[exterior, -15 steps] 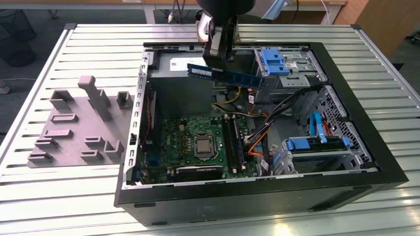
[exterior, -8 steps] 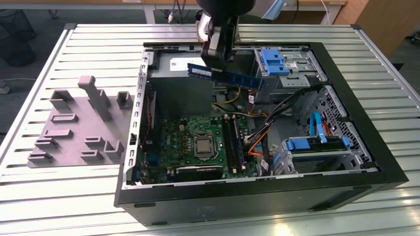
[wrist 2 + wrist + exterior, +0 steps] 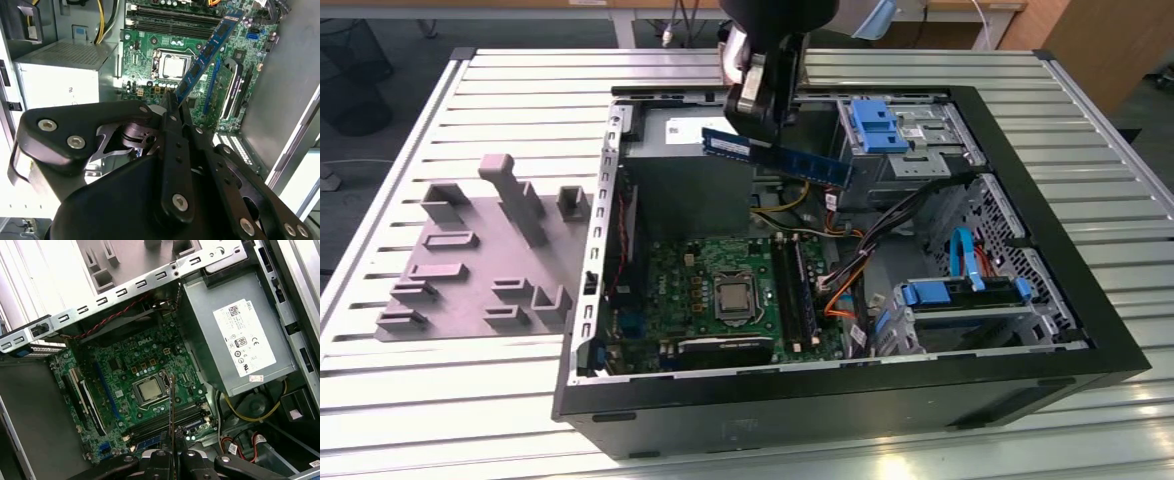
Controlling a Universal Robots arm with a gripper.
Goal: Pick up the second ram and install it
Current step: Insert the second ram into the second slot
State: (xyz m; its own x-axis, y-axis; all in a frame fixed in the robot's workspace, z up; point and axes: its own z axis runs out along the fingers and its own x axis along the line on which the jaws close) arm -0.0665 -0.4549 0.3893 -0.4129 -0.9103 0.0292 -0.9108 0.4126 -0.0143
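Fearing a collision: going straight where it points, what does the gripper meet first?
Holding the second ram, the gripper would probably reach the motherboard by the memory slots; depth is unclear.

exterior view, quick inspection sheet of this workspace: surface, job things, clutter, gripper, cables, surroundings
Surface: slatted metal table, carrying an open computer case.
Job's things: memory stick held tilted in the air above the case; memory slots on the motherboard below.
Clutter: grey tray with pegs on the exterior view's left of the case.
Gripper: gripper shut on the memory stick.
Cables: orange and yellow wires inside the case.
Surroundings: wooden furniture beyond the table.
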